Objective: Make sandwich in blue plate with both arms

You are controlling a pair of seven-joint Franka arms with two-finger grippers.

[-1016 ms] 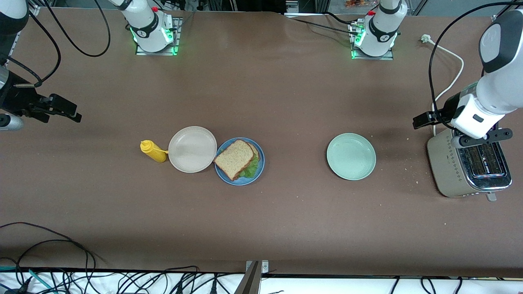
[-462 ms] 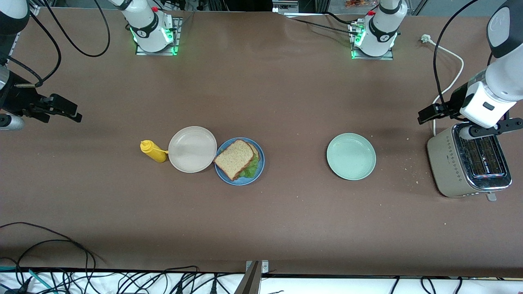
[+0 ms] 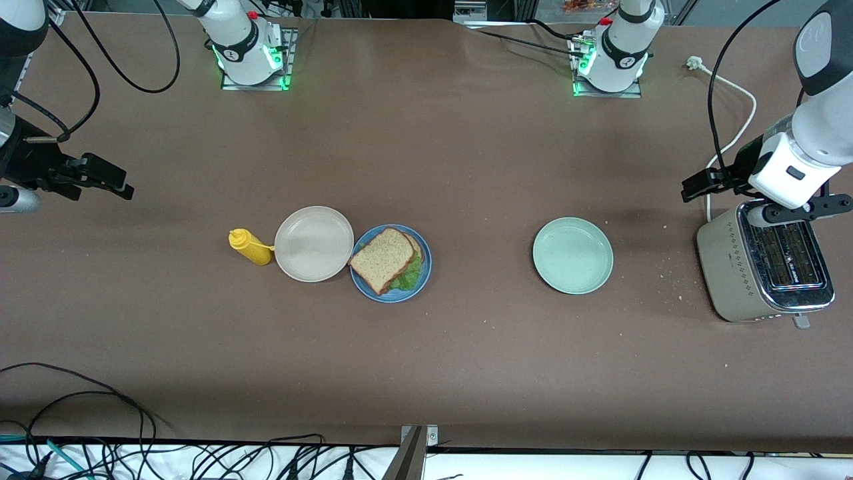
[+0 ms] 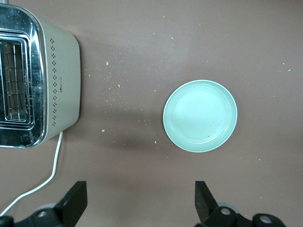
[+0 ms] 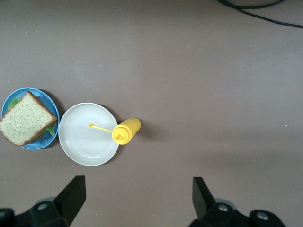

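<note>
Over the last second the left arm has pulled up and away toward its own end of the tabletop (image 3: 466, 167), so the left hand (image 4: 139, 208) now hangs above the toaster (image 3: 766, 270) edge with its 2 fingers (image 4: 75, 201) spread wide and nothing between them; in the last half second it has barely moved, which reads as settling into a rest pose. The right hand (image 5: 135, 203) has stayed parked high over the right arm's end of the tabletop, fingers apart and empty too, waiting. The sandwich (image 3: 386, 260) sits assembled on the blue plate (image 3: 425, 267): 2 bread slices with green lettuce (image 3: 408, 279) peeking out at the edge nearer the camera, unchanged throughout. The cream plate (image 3: 313, 243) touching it and the yellow mustard bottle (image 3: 250, 247) beside that are untouched, and the mint plate (image 3: 572, 255) is bare. With both hands clear and the stack complete, the task looks finished.
</note>
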